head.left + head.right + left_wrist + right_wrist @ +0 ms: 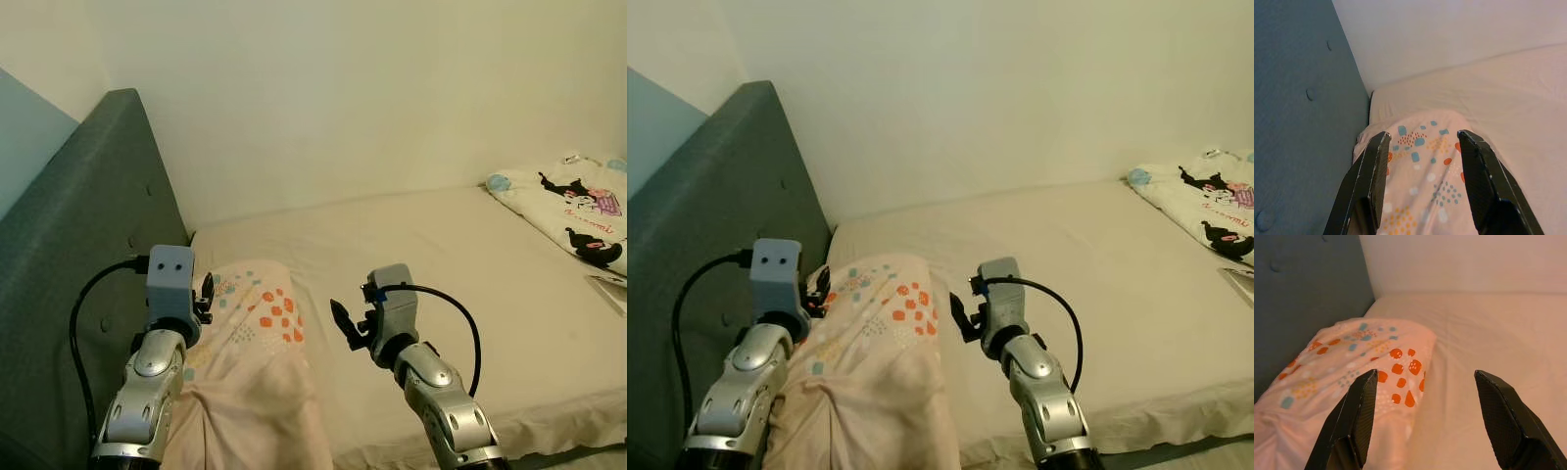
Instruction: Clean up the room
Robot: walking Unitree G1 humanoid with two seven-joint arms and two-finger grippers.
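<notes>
1. Patterned pillow [257, 338] lies on the bed [441, 264], hard against the grey headboard [88, 264], near edge spilling toward the bed's front.
2. Left gripper [1422, 161] hovers over the pillow, fingers spread, nothing held.
3. Right gripper [1425, 416] sits beside the pillow's outer edge, also spread and empty.
4. Judgement: both flank it for a two-handed lift or straighten.
5. Cartoon-print pillow [578, 211] lies far from the headboard.

The bed [441, 264] (cream sheet) carries a dotted pillow [257, 323] and a cartoon-print pillow [578, 211].
</notes>
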